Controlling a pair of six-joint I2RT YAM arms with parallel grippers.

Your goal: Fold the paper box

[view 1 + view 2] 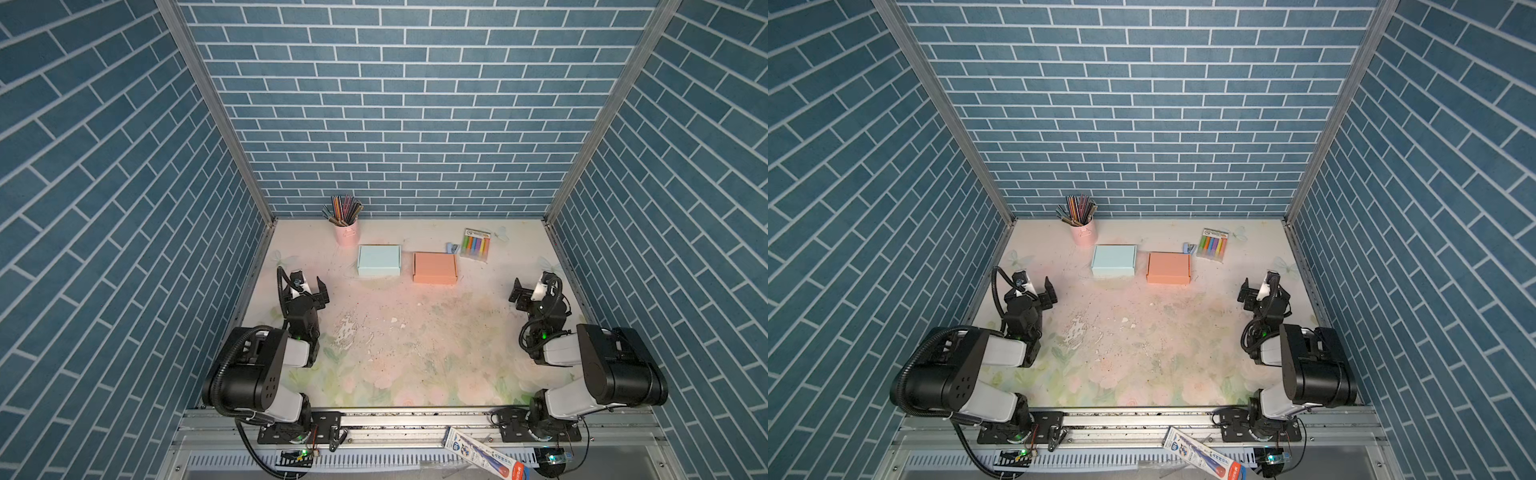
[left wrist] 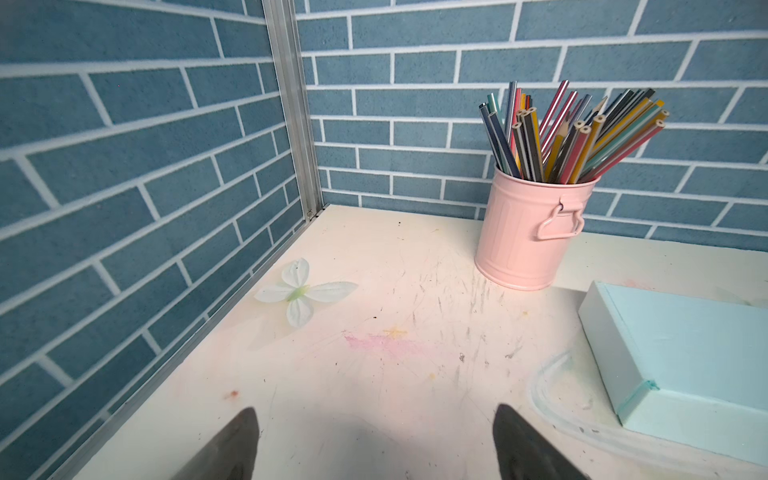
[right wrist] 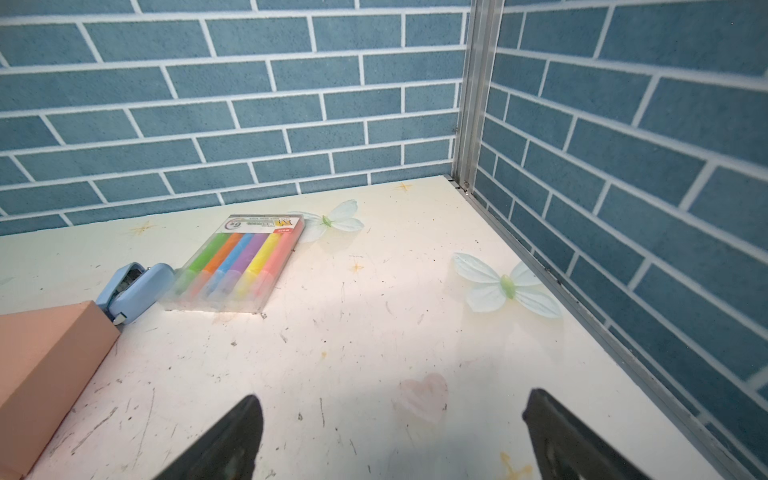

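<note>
Well beyond left pincer (image 2: 376,415) and right pincer (image 3: 395,399), both agape: blue box (image 1: 379,259), orange box (image 1: 435,268).

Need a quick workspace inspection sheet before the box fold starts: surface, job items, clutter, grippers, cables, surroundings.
Surface: table has a floral print, scratches and a worn patch near the middle.
Job's things: light blue box and orange box sit side by side, apart, at the back; both look closed.
Clutter: pink pencil cup, highlighter pack, blue stapler beside the orange box, a packet on the front rail.
Grippers: left gripper open, empty; right gripper open, empty; both off the boxes.
Cables: black hose on the left arm, clear of the boxes.
Surroundings: blue brick-pattern walls on three sides.
</note>
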